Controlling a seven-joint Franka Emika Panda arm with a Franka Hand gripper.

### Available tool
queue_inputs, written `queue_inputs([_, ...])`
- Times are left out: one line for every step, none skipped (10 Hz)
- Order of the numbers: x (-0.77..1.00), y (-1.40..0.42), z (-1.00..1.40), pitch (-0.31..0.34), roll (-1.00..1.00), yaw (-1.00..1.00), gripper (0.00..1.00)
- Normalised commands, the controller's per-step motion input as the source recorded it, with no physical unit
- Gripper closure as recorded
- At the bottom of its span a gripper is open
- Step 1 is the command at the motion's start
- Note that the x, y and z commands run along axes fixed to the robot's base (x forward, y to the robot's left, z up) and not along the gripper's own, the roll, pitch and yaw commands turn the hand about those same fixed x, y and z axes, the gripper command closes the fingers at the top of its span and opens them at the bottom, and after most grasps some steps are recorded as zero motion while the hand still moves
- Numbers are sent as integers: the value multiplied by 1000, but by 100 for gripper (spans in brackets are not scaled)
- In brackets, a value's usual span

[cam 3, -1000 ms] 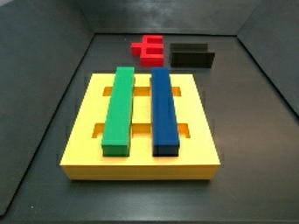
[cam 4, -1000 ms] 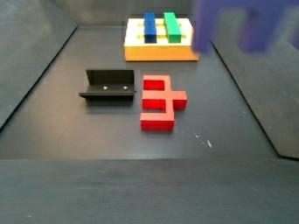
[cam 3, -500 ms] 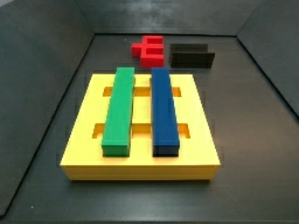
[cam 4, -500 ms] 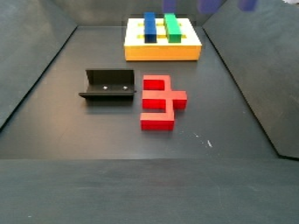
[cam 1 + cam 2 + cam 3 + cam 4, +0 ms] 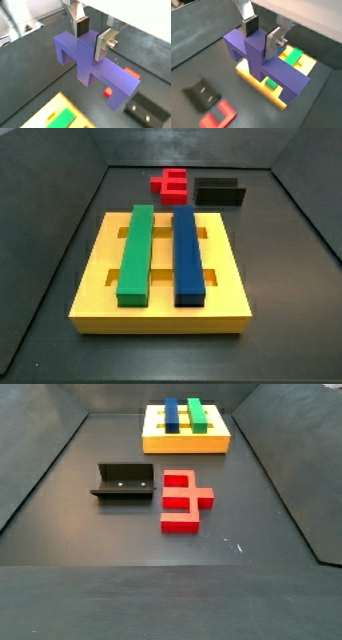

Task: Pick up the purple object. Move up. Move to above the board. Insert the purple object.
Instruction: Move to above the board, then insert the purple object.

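Gripping the purple piece (image 5: 93,67) by its central stub, the gripper (image 5: 92,36) shows only in the wrist views; the silver fingers (image 5: 105,44) are pressed against the stub's two sides, so the piece hangs below them, well clear of the floor. Neither side view catches gripper or piece, so both sit above those frames.

Going left to right across the floor in a side view: the fixture (image 5: 124,482) stands left of middle, the red block (image 5: 183,500) just beside it on its right, and the board (image 5: 185,442) lies against the far wall. On the board rest a blue bar (image 5: 173,414) and a green bar (image 5: 197,414), side by side along its length.

What the coming move turns on: in a wrist view the board (image 5: 308,62) lies under and a little beyond the piece (image 5: 264,62), partly hidden by it. The piece's crossbar seems to run across the two bars rather than along them, though the exact angle is hard to judge. The next step is likely centring over the board, then lowering.

Compared with half a second ago, the purple blur at the top edge of a side view is gone; the piece has moved out of frame. Nothing on the floor has shifted.
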Motion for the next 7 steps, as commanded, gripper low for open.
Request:
queue_inputs([412,-1400,165,167,-1,9,100])
queue_inputs([437,-1400,171,159,7,10,100])
queue_inputs([296,-882,115,154,14,10,100])
queue_inputs([229,-603,86,157,21,2,100])
queue_inputs([104,-210,45,103,15,12,100])
queue_inputs([0,-26,-20,0,0,0,100])
queue_inputs([0,-317,-297,-56,0,0,100])
